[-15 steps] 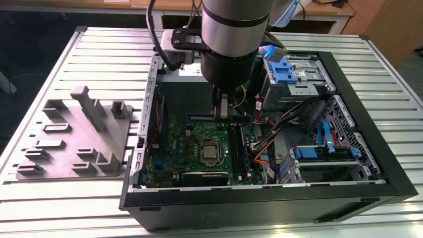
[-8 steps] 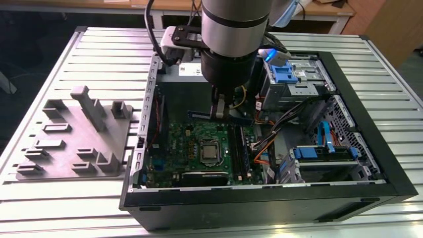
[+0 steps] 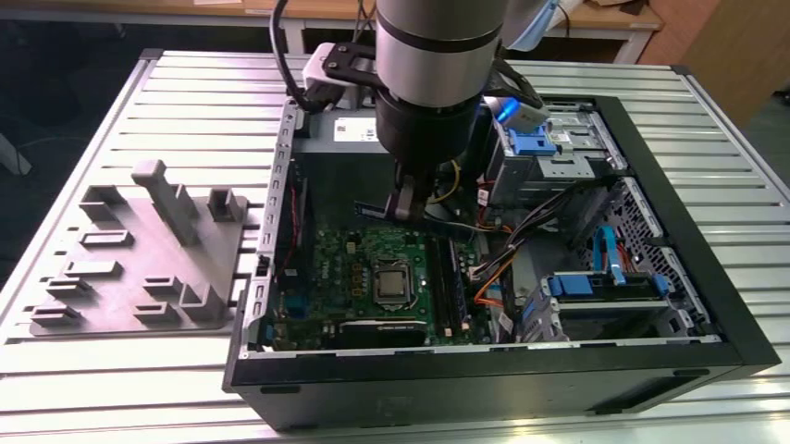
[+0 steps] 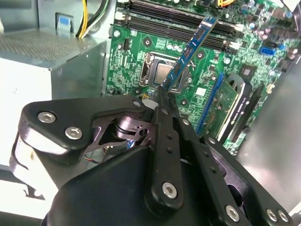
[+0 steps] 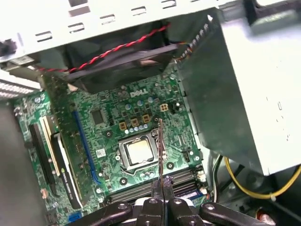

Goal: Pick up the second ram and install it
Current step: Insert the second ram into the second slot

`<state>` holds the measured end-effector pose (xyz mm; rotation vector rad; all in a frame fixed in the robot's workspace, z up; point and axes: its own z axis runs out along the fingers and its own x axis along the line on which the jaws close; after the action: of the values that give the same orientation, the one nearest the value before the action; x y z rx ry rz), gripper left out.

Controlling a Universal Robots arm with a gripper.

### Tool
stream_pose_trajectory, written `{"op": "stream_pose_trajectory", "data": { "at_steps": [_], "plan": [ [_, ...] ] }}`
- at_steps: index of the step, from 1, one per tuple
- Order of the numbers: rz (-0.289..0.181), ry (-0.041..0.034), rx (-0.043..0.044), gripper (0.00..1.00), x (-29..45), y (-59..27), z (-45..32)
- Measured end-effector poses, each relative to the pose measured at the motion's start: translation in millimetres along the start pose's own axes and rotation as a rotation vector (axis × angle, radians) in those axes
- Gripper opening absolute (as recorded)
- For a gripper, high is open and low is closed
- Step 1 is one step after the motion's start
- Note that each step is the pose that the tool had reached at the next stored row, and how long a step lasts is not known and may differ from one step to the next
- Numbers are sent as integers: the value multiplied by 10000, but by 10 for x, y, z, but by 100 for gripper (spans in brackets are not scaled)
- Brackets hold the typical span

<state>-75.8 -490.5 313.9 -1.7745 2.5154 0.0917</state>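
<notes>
In the second wrist view the pincer (image 4: 161,92) is clamped on the second ram (image 4: 190,49). Its two dark fingers are closed against the stick, which reaches away from the tips over the board. In the first wrist view the same stick (image 5: 161,146) shows edge-on as a thin line running out from the pincer (image 5: 162,184). It hangs above the CPU socket (image 5: 138,151), apart from the motherboard (image 5: 108,122). The hold looks firm and square, and that matters here, since any slip would skew the contact edge.

Beyond the stick lie the memory slots (image 4: 181,20), dark channels with white latches at their ends. In the exterior view the stick (image 3: 435,223) sits at the centre of the frame under the arm and seems to run across the frame, while the slots (image 3: 452,287) run down it. By my judgement it is not in line with them. Doing this step well means getting the stick parallel, level and directly over one free channel, then pressing evenly along its length rather than at one end.

The orange cables (image 3: 489,274) just right of the slots could snag. The grey power supply (image 4: 47,61) stands close beside the board. Further out, the case (image 3: 494,361) rests on the ribbed surface (image 3: 185,92), with a grey fixture (image 3: 136,268) at the left of the frame.
</notes>
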Motion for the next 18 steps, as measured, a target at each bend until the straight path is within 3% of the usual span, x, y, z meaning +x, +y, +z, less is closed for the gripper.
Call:
{"op": "stream_pose_trajectory", "data": {
  "at_steps": [5, 13, 18],
  "plan": [
    [697, -11, 60, 8, 0, -1, 6],
    [1363, -19, 116, 8, -6, -20, 22],
    [2195, -29, 188, 8, -5, -20, 32]
  ]
}}
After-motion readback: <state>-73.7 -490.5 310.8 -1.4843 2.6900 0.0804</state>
